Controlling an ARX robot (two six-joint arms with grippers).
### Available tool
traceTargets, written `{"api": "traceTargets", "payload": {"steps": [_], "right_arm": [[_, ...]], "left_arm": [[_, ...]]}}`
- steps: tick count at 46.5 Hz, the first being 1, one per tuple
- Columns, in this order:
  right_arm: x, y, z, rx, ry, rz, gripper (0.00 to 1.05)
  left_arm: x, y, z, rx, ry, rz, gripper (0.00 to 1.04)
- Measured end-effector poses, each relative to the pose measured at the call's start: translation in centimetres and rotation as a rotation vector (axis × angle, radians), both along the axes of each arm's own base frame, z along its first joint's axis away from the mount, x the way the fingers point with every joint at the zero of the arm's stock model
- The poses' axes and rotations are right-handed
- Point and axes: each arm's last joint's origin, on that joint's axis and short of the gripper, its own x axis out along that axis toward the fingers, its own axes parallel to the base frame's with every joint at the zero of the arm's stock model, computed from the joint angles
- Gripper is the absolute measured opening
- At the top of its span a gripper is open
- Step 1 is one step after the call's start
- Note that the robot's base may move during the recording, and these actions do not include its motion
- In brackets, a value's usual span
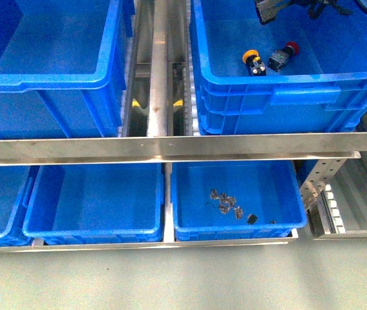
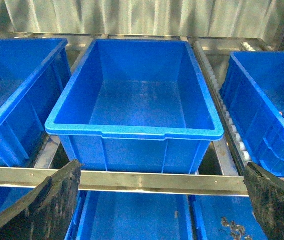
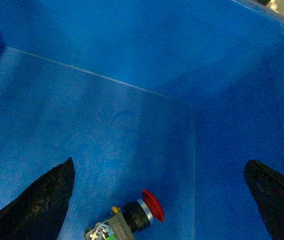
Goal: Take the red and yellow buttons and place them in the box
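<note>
No writing is showing anywhere. The red button (image 1: 289, 51) and yellow button (image 1: 252, 61) are lying in the box (image 1: 300, 100). Small metal bits (image 1: 225, 203) are sitting in a tray (image 1: 235, 227) below. The right gripper (image 3: 157, 200) and left gripper (image 2: 162, 200) are both hanging wide apart, holding nothing.

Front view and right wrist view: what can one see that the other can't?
Only the front view shows the yellow button, the empty blue crate on the upper left, the metal rail, and the lower tray with small dark parts. Only the right wrist view shows the right end effector up close, its two dark fingers spread wide apart, empty. Both show the red button lying on its side on the floor of the blue box.
</note>
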Motion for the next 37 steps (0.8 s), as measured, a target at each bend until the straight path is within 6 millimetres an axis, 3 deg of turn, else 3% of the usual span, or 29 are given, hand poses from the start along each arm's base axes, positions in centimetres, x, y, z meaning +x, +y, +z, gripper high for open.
{"api": "traceTargets", "payload": {"steps": [3, 7, 11, 14, 16, 18, 23, 27, 31, 37], "right_arm": [[0.0, -0.6, 0.5, 0.015, -0.015, 0.031, 0.97], [-0.5, -1.1, 1.7, 0.046, -0.067, 0.078, 0.97], [-2.8, -1.8, 4.1, 0.069, -0.135, 0.12, 0.97], [-6.4, -2.6, 6.8, 0.103, -0.18, 0.155, 0.97], [-11.3, -3.3, 9.6, 0.149, -0.203, 0.183, 0.97], [-16.5, -3.9, 11.1, 0.185, -0.193, 0.188, 0.97], [-23.4, -4.8, 8.1, 0.262, -0.064, 0.159, 0.97], [-31.7, -6.1, 5.0, 0.369, 0.07, 0.02, 0.97], [-35.7, -6.6, 5.0, 0.453, 0.055, -0.054, 0.97], [-36.8, -6.8, 6.1, 0.514, -0.002, -0.071, 0.97]], "left_arm": [[0.0, 0.0, 0.0, 0.0, 0.0, 0.0, 0.97], [0.0, 0.0, 0.0, 0.0, 0.0, 0.0, 0.97], [0.0, 0.0, 0.0, 0.0, 0.0, 0.0, 0.97], [0.0, 0.0, 0.0, 0.0, 0.0, 0.0, 0.97], [0.0, 0.0, 0.0, 0.0, 0.0, 0.0, 0.97], [0.0, 0.0, 0.0, 0.0, 0.0, 0.0, 0.97], [0.0, 0.0, 0.0, 0.0, 0.0, 0.001, 0.97], [0.0, 0.0, 0.0, 0.0, 0.0, 0.0, 0.97], [0.0, 0.0, 0.0, 0.0, 0.0, 0.0, 0.97], [0.0, 0.0, 0.0, 0.0, 0.0, 0.0, 0.97]]}}
